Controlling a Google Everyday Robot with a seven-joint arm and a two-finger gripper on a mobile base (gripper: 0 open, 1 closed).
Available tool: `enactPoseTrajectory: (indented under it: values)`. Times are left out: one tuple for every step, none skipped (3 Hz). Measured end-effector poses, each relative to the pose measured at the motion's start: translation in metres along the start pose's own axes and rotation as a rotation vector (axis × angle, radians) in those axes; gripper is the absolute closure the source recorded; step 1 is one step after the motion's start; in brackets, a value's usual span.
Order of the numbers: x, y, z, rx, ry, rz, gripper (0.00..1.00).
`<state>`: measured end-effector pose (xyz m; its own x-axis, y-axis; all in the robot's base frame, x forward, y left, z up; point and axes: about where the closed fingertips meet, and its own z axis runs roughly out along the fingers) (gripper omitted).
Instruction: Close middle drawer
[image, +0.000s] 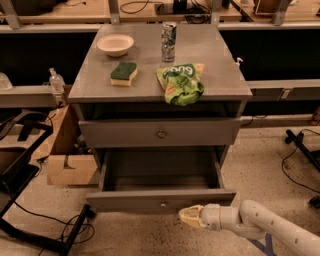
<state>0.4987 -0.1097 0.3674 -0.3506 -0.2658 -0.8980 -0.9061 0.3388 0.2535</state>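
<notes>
Gripper (191, 216) sits just before the open middle drawer (125, 200), right of its knob (163, 204); my jaws closed, empty, placed for pushing.

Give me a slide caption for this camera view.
End effector near the front of the open middle drawer, lower right of its knob.
</notes>
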Motion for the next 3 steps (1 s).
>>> enactPoseTrajectory:
  values:
    - [-0.014, -0.035, 0.024, -0.016, -0.036, -0.032, 1.0]
    - [-0.015, -0.035, 0.024, -0.016, -0.037, -0.036, 1.0]
    - [-0.034, -0.065, 0.029, -0.004, -0.038, -0.055, 1.0]
